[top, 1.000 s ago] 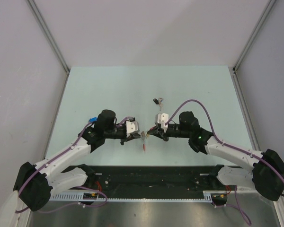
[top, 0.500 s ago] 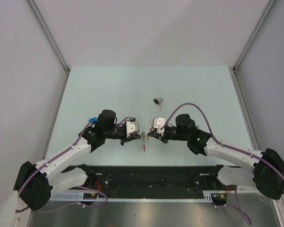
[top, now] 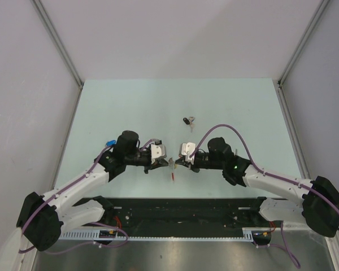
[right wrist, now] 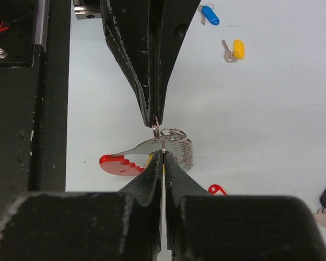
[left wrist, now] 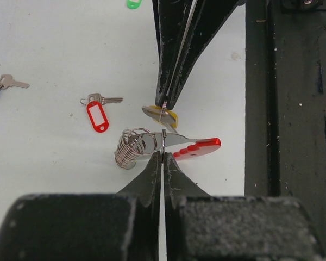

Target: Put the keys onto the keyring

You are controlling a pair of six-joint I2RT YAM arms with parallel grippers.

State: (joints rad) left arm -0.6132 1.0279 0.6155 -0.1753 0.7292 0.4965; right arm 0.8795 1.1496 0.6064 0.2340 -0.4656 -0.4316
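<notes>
The keyring (left wrist: 198, 147), a red-and-silver piece with a coil of silver rings (left wrist: 129, 149), hangs by a thin ring from my left gripper (left wrist: 163, 153), which is shut on that ring. My right gripper (right wrist: 163, 153) is shut on the ring of a yellow-tagged key (left wrist: 162, 115), tip to tip with the left gripper (top: 170, 164) well above the table. In the top view the keyring's red end (top: 173, 176) shows below the two grippers. Loose keys lie about: a red-tagged one (left wrist: 98, 113), a blue-tagged one (right wrist: 208, 13) and another yellow-tagged one (right wrist: 234, 49).
A black-tagged key (top: 187, 120) lies farther back on the pale table (top: 130, 107). A green tag (left wrist: 133, 3) shows at the left wrist view's top edge. The black base rail (top: 181, 212) runs along the near side, close behind both wrists.
My right gripper has moved down a little with its key, its tips still close to the left gripper's. The left gripper and the keyring have hardly moved.
</notes>
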